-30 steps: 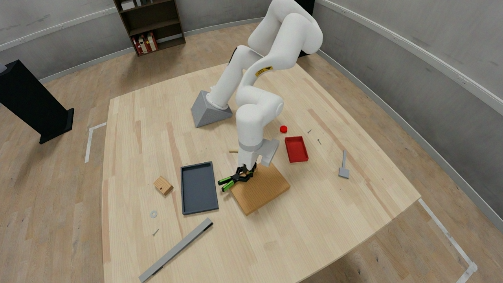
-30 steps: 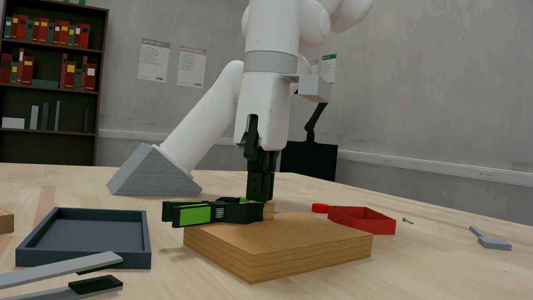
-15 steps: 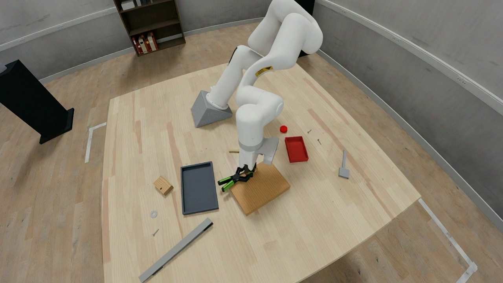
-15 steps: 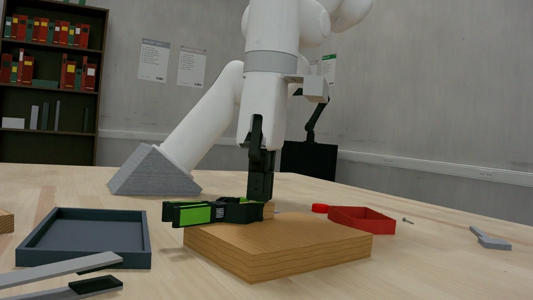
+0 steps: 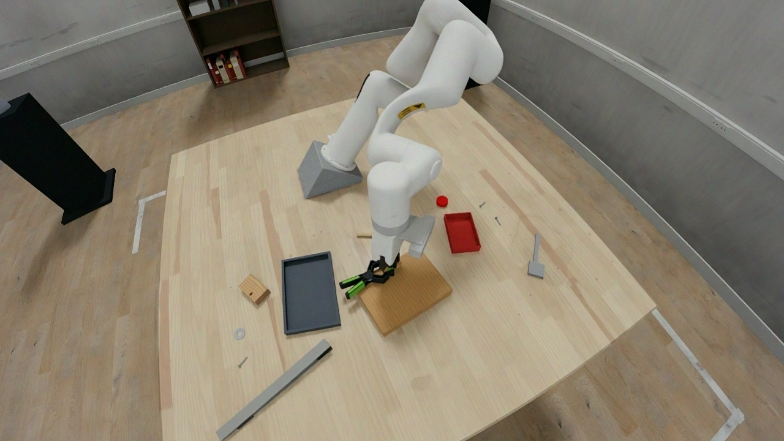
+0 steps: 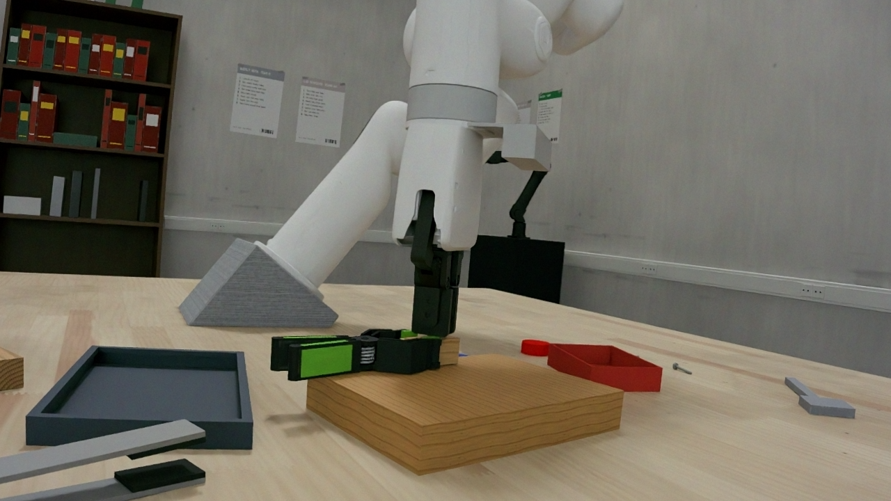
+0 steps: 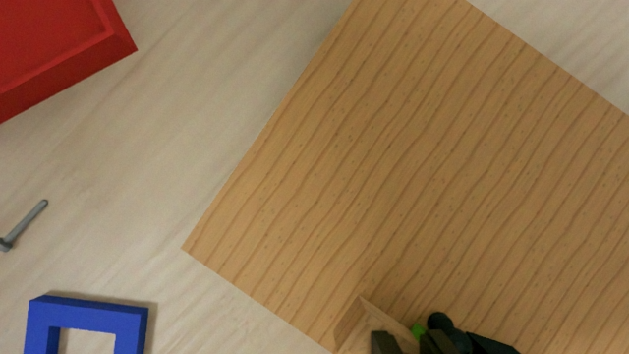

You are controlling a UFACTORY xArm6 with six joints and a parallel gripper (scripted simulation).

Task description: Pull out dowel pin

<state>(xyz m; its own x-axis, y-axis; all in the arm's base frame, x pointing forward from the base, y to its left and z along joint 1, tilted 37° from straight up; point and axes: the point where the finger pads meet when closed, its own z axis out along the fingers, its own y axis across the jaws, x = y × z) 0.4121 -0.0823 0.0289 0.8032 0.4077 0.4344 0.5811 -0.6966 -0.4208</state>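
The bench board [image 5: 416,299] [image 6: 473,399] [image 7: 418,172] lies in the middle of the table. The small wooden block [image 6: 450,351] [image 7: 361,324] sits at the board's back corner. The black and green spring clamp [image 5: 359,281] [image 6: 349,356] [image 7: 491,347] grips there, its handles sticking out to the left. My gripper [image 5: 385,264] [image 6: 434,328] [image 7: 408,344] stands upright right over the block, fingers nearly together, shut on the dowel pin. The pin itself and the bench stop are hidden behind the fingers and the clamp.
A grey tray [image 5: 309,296] [image 6: 143,386] lies left of the board; a red tray [image 5: 461,232] [image 6: 604,364] [image 7: 49,44] and a red cap [image 5: 441,201] lie to the right. A blue frame [image 7: 84,317], a screw [image 7: 22,226], a loose stick [image 5: 363,236], a spare block [image 5: 254,288] and a grey bar [image 5: 274,389] lie about.
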